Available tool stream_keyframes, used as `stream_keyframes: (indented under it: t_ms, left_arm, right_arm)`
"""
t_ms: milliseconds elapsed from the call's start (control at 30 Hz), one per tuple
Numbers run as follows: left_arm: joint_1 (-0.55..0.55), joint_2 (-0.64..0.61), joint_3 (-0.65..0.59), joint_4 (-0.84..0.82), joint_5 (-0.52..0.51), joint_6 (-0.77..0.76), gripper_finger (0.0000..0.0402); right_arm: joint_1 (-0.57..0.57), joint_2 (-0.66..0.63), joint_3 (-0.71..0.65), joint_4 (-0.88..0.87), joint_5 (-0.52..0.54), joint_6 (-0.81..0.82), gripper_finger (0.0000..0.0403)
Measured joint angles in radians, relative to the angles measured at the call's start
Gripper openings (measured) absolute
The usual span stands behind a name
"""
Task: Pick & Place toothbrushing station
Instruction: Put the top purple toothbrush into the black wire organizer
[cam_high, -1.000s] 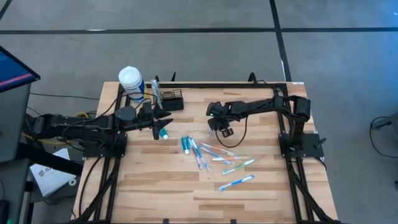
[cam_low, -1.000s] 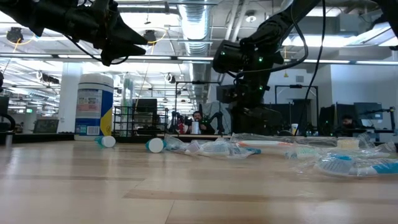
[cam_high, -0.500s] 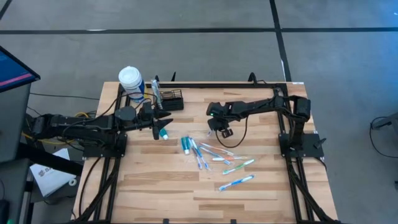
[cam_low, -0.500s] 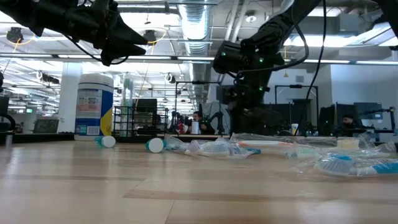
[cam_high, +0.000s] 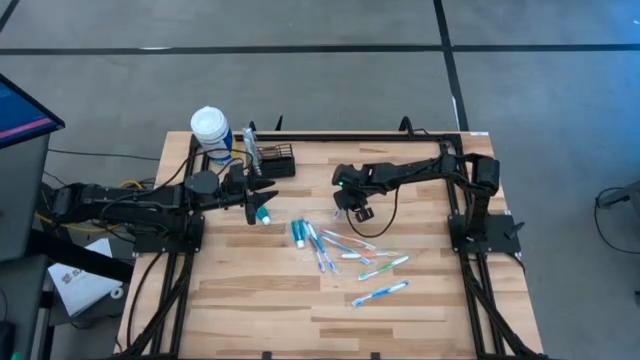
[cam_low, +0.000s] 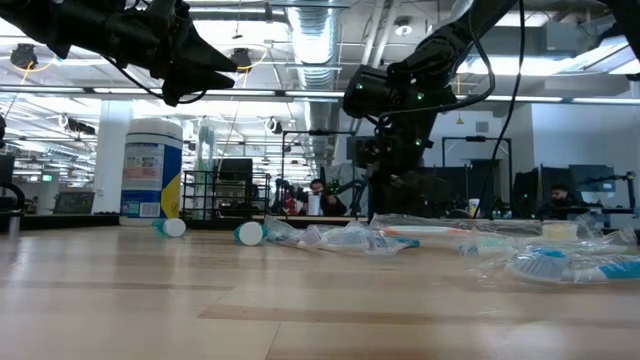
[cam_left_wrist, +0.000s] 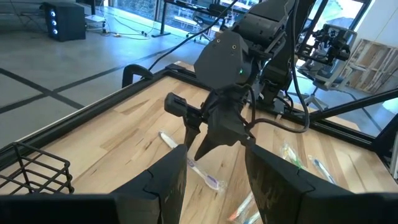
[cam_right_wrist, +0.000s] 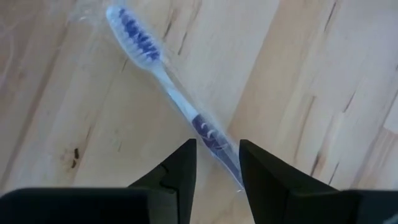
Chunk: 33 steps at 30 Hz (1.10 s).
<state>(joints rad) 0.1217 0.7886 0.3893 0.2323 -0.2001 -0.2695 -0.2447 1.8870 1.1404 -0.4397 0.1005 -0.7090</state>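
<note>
Standing over the pale wooden slatted table (cam_high: 250, 300), I judge the job barely begun. At eleven o'clock sits the small black wire-mesh caddy (cam_high: 275, 160), with something upright at its left end; most wrapped toothbrushes (cam_high: 350, 255) lie loose near centre. The left gripper (cam_high: 262, 190), jaws parted and empty, hangs just beside the caddy. The right gripper (cam_right_wrist: 214, 158), fingers narrowly apart, straddles a clear-wrapped blue-and-white toothbrush (cam_right_wrist: 168, 87), not yet gripping it.
</note>
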Motion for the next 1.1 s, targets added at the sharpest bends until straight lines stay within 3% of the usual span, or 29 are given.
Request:
stream_keyframes:
  t_ms: [900, 1100]
  left_arm:
    - [0.000, 0.000, 0.000, 0.000, 0.000, -0.001, 0.0158]
    - [-0.004, 0.000, 0.000, 0.000, 0.000, -0.001, 0.0158]
  right_arm:
    - [0.000, 0.000, 0.000, -0.002, -0.025, 0.002, 0.0111]
    - [0.004, 0.062, 0.012, -0.011, -0.020, 0.004, 0.0106]
